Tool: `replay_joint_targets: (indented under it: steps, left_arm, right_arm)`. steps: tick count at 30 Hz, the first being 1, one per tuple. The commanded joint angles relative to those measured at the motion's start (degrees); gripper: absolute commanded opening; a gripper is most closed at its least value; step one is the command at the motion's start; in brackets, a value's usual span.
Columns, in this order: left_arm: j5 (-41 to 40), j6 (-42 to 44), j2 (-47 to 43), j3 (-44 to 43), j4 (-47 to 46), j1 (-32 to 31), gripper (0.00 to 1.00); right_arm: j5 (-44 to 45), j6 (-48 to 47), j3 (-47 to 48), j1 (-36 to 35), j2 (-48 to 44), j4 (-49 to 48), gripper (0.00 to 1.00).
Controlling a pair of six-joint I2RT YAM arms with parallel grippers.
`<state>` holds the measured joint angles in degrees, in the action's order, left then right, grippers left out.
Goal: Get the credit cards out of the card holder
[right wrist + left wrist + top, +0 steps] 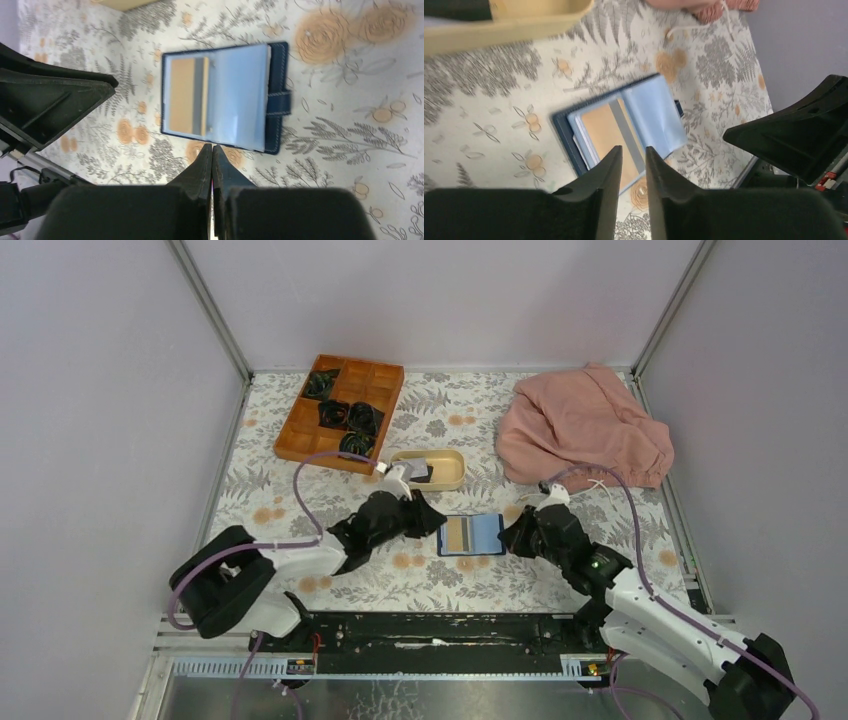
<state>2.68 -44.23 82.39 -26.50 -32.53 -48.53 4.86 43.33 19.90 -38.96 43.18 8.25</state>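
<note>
The navy card holder lies open on the floral cloth, its light blue pockets up and its snap tab to one side. A tan card with a grey stripe sits in one pocket. A black card lies in the beige dish. My left gripper hovers at the holder's left edge; its jaws stand slightly apart with nothing between them. My right gripper is at the holder's right edge, shut and empty, its tips just short of the holder.
A wooden compartment tray with dark rolled items stands at the back left. A crumpled pink cloth lies at the back right. Grey walls close the table on three sides.
</note>
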Motion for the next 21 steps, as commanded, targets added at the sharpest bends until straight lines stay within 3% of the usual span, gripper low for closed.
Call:
replay_joint_targets:
  steps: [1, 3, 8, 9, 11, 13, 14, 21]
  left_arm:
    - [-0.39, 1.08, -4.41, 0.99, -1.74, 2.7, 0.43]
    - [2.07, 0.74, -3.78, 1.55, -3.57, 3.95, 0.53]
    - [6.29, -1.78, 0.27, 2.47, -10.03, 4.5, 0.52]
    - [6.62, -2.24, 1.1, 2.57, -10.86, 4.5, 0.47]
    - [7.11, -2.43, 2.85, 2.38, -11.35, 4.5, 0.27]
    - [7.49, -2.24, 4.59, 2.16, -10.99, 4.49, 0.05]
    - [7.56, -2.11, 5.66, 2.16, -11.07, 4.5, 0.0]
    - [7.93, -1.84, 10.34, 2.46, -12.42, 4.47, 0.0]
  right_arm:
    - [-1.4, -3.53, 6.11, 0.21, 4.06, -0.59, 0.0]
    - [-1.78, -5.18, 8.87, 0.2, 8.98, -1.19, 0.0]
    - [-4.42, -6.14, 12.5, 0.29, 21.27, -8.81, 0.08]
    - [-5.21, -6.15, 13.11, 0.29, 23.9, -10.06, 0.1]
    - [-6.44, -6.08, 13.93, 0.33, 28.12, -12.62, 0.1]
    - [-7.13, -5.98, 14.39, 0.29, 31.65, -14.63, 0.02]
    - [-7.65, -6.0, 14.59, 0.29, 33.22, -15.35, 0.0]
    - [-9.33, -5.64, 13.44, 0.31, 39.25, -18.99, 0.0]
